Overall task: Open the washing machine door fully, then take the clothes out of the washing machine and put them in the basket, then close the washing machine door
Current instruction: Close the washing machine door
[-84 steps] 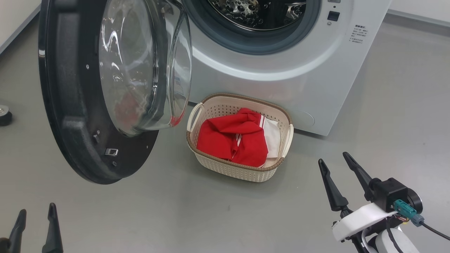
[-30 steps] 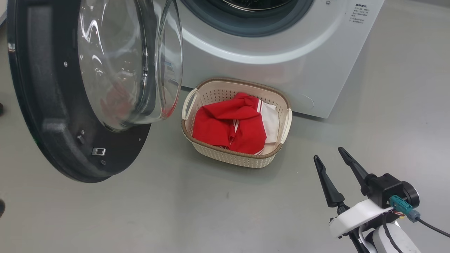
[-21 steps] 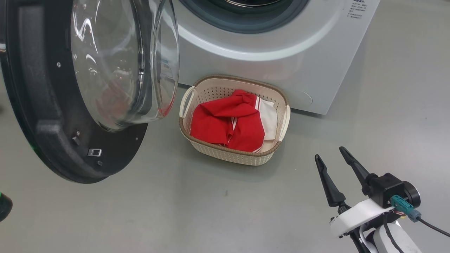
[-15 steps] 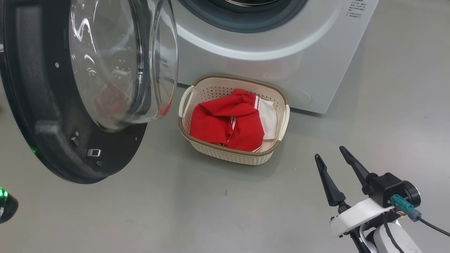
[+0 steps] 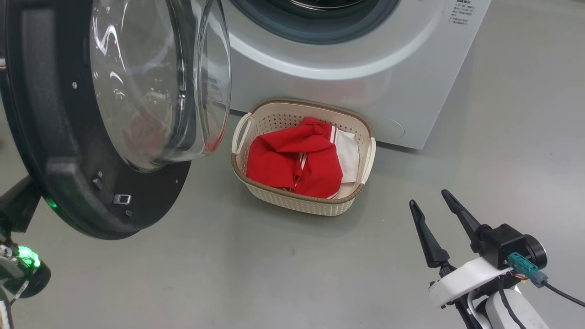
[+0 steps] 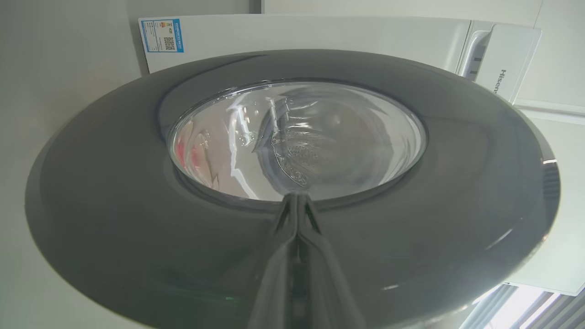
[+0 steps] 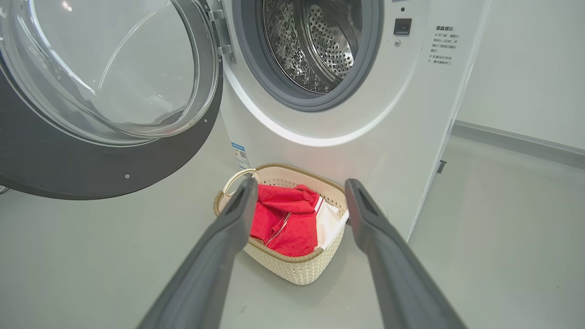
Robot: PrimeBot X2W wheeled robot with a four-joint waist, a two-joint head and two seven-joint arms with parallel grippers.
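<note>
The washing machine door (image 5: 59, 137) hangs wide open at the left, its glass bowl facing the basket. In the left wrist view my left gripper (image 6: 297, 196) is shut on nothing, its tips at the door's (image 6: 114, 205) glossy outer face just below the glass; whether they touch it I cannot tell. The red and white clothes (image 5: 292, 160) lie in the cream basket (image 5: 301, 205), on the floor against the washing machine (image 5: 347, 87). My right gripper (image 5: 428, 198) stands open and empty, right of the basket. The right wrist view shows the clothes (image 7: 283, 219), the basket (image 7: 292, 267) and the bare steel drum (image 7: 315, 45).
My left wrist (image 5: 23, 269), with a green light, sits at the lower left beside the door's bottom edge. Grey floor (image 5: 256, 274) lies open in front of the basket and right of the machine. A white wall (image 7: 525, 68) stands to the machine's right.
The head camera has shifted a little. My left wrist has risen into view at the lower left, behind the door's lower edge. Door, basket, clothes and right gripper stay as they were.
</note>
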